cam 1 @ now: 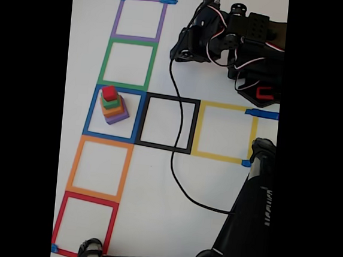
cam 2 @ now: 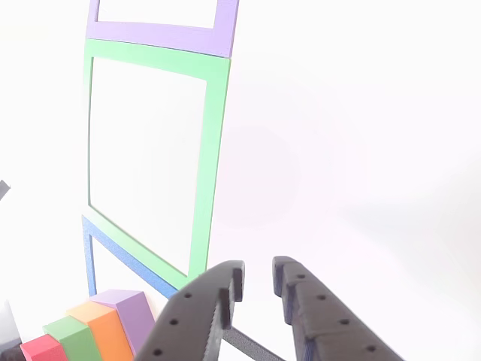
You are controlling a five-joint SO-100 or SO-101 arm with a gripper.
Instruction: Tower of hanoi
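A small tower (cam 1: 112,105) of stacked blocks stands in the blue tape square (cam 1: 89,112): purple at the base, then orange, green, and red (cam 1: 109,92) on top. In the other view the same blocks sit at the bottom left, with purple (cam 2: 131,308), orange (cam 2: 104,325), green (cam 2: 71,335) and red (cam 2: 41,350). My arm is folded at the top right of the fixed view, its gripper (cam 1: 181,50) well away from the tower. Seen in the other view, the gripper (cam 2: 259,278) shows a narrow gap between its black fingers, with nothing in it.
Tape squares mark the white table: purple (cam 1: 116,18), green (cam 1: 105,59), black (cam 1: 192,127), yellow (cam 1: 198,128), orange (cam 1: 75,162) and red (cam 1: 112,225). A black cable (cam 1: 174,165) runs across the table. A black stand (cam 1: 251,213) fills the lower right.
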